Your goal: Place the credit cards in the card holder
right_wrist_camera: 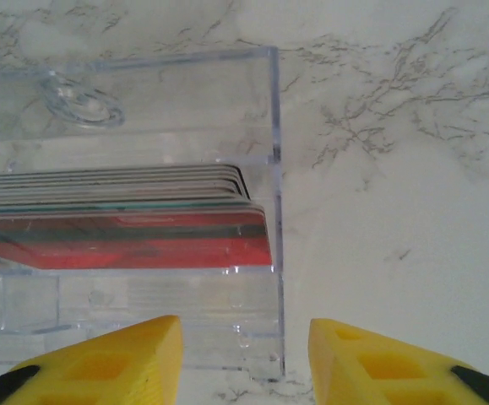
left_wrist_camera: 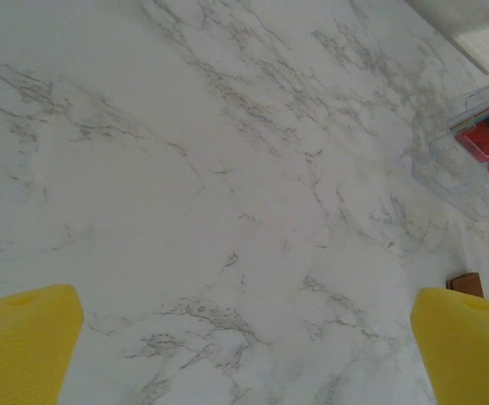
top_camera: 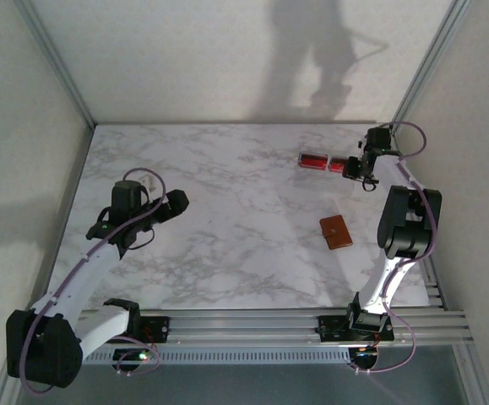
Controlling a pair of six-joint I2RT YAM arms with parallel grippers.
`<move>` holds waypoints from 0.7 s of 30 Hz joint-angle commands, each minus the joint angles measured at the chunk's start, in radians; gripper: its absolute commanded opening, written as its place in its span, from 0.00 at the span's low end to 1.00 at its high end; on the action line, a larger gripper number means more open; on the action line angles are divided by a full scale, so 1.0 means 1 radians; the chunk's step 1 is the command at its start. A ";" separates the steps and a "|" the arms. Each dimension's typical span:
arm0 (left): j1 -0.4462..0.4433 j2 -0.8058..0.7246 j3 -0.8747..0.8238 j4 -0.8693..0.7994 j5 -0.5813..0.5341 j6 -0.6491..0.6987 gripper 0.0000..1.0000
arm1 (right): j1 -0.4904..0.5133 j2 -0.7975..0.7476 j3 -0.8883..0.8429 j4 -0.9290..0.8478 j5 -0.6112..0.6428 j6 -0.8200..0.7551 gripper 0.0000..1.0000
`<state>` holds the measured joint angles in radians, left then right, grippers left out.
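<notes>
Several credit cards [right_wrist_camera: 143, 240] stand on edge in a clear plastic tray [right_wrist_camera: 185, 93], a red one nearest me and a teal and pale ones behind it. From above, the red cards [top_camera: 314, 160] and the tray sit at the back right. My right gripper [right_wrist_camera: 244, 342] hovers at the tray's right end, fingers partly apart, the tray's corner wall between them and untouched. The brown card holder [top_camera: 335, 232] lies closed on the table, nearer than the tray. My left gripper [top_camera: 179, 201] hangs wide open over the left of the table, nothing between its fingers [left_wrist_camera: 24, 342].
The marble table [top_camera: 227, 245] is walled by white panels at the back and both sides. The left wrist view catches the tray [left_wrist_camera: 464, 173] with red cards [left_wrist_camera: 485, 139] at far right and a corner of the card holder [left_wrist_camera: 465, 283].
</notes>
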<state>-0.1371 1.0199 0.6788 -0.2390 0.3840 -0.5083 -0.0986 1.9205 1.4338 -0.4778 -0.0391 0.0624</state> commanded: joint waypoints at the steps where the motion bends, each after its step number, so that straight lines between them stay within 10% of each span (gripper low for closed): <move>1: -0.011 -0.066 0.030 -0.042 -0.059 -0.001 1.00 | -0.006 0.030 0.042 -0.063 -0.040 -0.043 0.43; 21: -0.011 -0.083 0.046 -0.113 -0.089 0.005 1.00 | -0.006 0.090 0.079 -0.114 0.023 -0.112 0.28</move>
<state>-0.1410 0.9424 0.6941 -0.3069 0.3164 -0.5121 -0.1005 2.0026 1.4849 -0.5632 -0.0208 -0.0265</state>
